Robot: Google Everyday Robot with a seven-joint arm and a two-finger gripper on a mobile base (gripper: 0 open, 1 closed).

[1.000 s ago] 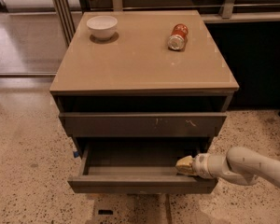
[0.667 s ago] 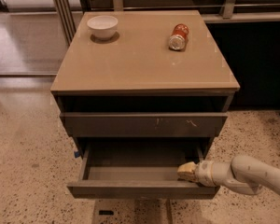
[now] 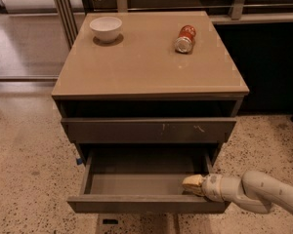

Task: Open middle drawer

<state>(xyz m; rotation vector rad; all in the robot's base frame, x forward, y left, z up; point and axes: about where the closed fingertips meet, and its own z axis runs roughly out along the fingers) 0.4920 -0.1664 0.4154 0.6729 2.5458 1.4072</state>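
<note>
The middle drawer point(image 3: 136, 204) is the lowest one showing on the grey-brown cabinet. It stands pulled out toward me, with its flat unscratched front low in the view and its bare tray floor point(image 3: 136, 183) visible. My gripper point(image 3: 193, 183) reaches in from the right on a pale arm. Its cream tip sits inside the drawer's right end, just behind the front panel.
Above the open drawer is a shut drawer front point(image 3: 112, 130) with white scratch marks. A white bowl point(image 3: 106, 28) and a red can lying on its side point(image 3: 185, 38) sit on the tan cabinet top point(image 3: 146, 67). The floor around is speckled.
The drawer has slid further out toward me. The gripper has moved with it, lower in the view.
</note>
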